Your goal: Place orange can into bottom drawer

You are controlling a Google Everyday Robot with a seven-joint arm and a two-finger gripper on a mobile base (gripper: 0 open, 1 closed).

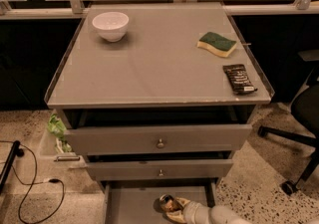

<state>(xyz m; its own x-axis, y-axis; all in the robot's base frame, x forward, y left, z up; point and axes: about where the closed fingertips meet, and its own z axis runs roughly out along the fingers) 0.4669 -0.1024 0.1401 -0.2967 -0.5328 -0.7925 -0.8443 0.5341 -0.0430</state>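
The gripper (176, 207) sits low in the open bottom drawer (130, 204) with its fingers opening around the tilted orange can (167, 201), so release at this tilt may let the can topple and roll across the floor beneath the fingers.

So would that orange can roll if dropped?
Probably: the small golden-orange metal can looks tipped sideways in the claw, low over the flat floor of the grey bottom drawer. It's round, likely light; smooth metal may slip.
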